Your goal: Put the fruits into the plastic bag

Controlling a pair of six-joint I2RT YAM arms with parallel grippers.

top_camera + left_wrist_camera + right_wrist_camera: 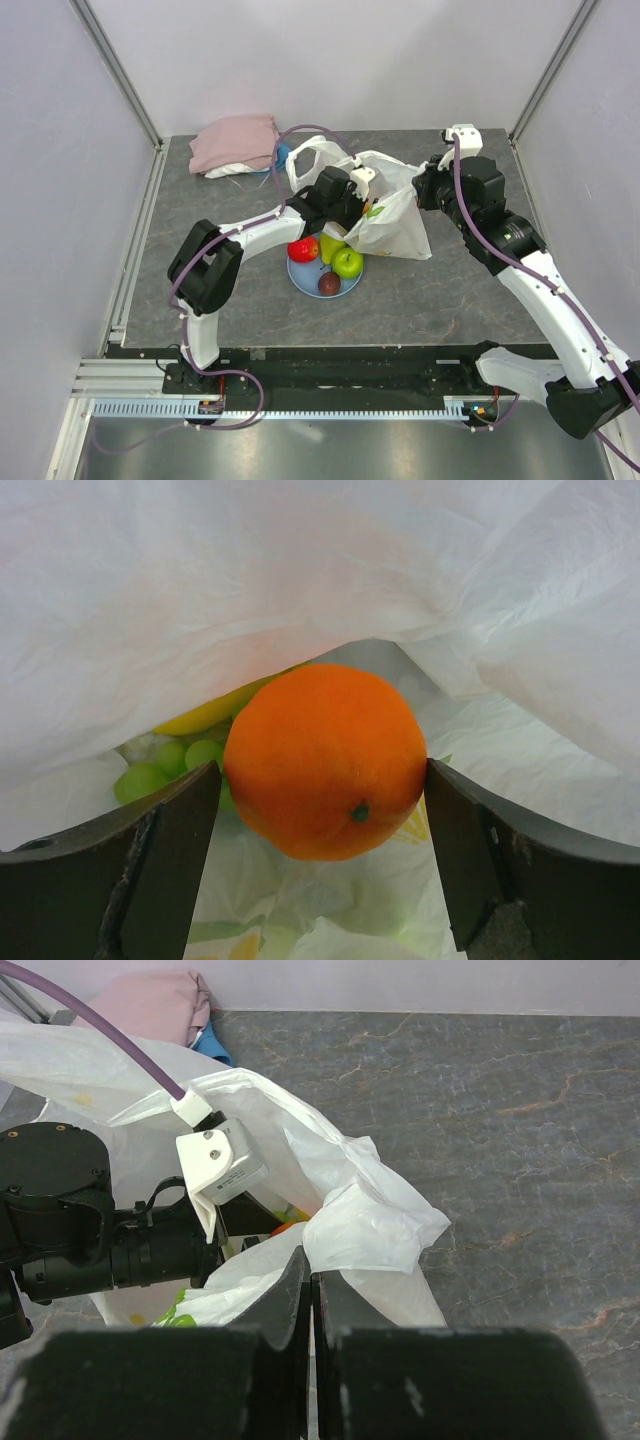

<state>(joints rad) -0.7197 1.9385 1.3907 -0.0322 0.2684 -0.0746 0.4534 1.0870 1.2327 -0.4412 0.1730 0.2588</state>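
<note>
Dark fingers (150, 870) of the left gripper (322, 770) fill the bottom of the wrist view. They stand wide on either side of a round glossy orange toy fruit (325, 760), each tip right at its flank. Honestly can't tell if they're squeezing it or there's a hair of slack.

Gripper and fruit are inside the mouth of the white crinkly plastic bag (200, 600), with film draped over the top. Just past the fingertips, on the left-finger side, a green grape bunch (160, 770) and a yellow banana lie in the bag.

The right gripper (309, 1260) is pressed together and looks to be pinching the bag's rim, holding it up.

My take: spread the fingers fully so the orange drops clear onto the grapes, then pull straight back along the way in. Any sideways wiggle probably snags that thin film. The right side should hold the rim up.

Behind the left gripper, toward the arm bases, a round light-blue plate (304, 280) holds a red apple (303, 249), yellow-green pear (330, 247), green apple (348, 262) and small dark brown-red fruit (329, 284).
</note>
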